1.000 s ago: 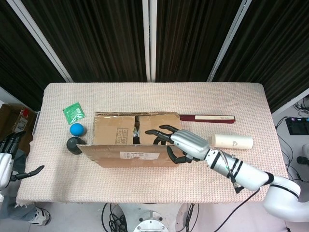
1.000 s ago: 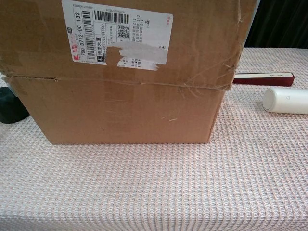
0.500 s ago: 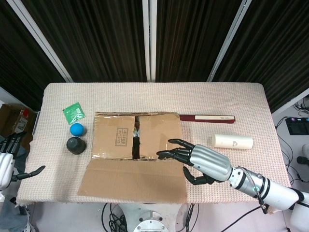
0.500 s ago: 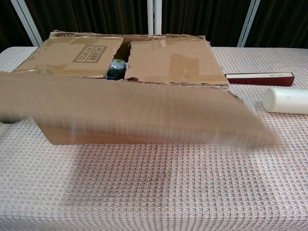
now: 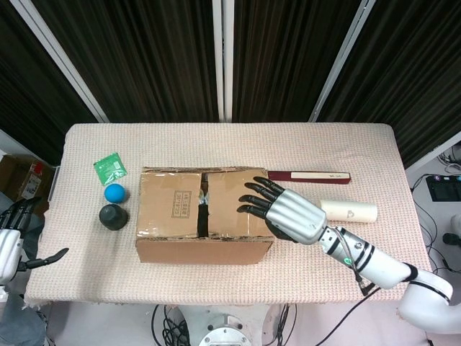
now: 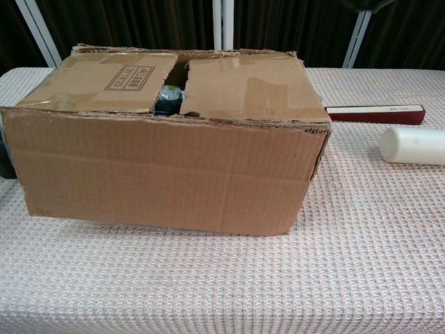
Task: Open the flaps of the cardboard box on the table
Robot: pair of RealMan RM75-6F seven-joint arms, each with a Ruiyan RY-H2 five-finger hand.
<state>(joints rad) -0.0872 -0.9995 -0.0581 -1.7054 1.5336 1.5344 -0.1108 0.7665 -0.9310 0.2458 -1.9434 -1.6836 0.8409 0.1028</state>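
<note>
Cardboard box point(image 5: 204, 213): near the middle of the table point(image 5: 346, 151), just right of the blue ball point(image 5: 114, 192) and dark object point(image 5: 113, 216).
Front flap point(image 6: 167, 170): folded out and hanging down the near face; judged done.
Inner flaps point(image 5: 170, 203): two, lying flat across the top with a narrow gap between them; judged not yet opened.
Far flap: cannot tell from either view.
Right hand point(image 5: 284, 211): over the right inner flap, fingers spread, holding nothing; contact cannot be told.
Left hand point(image 5: 14, 238): off the table's left edge, fingers apart, empty.
Progress: roughly the first flap of several.
</note>
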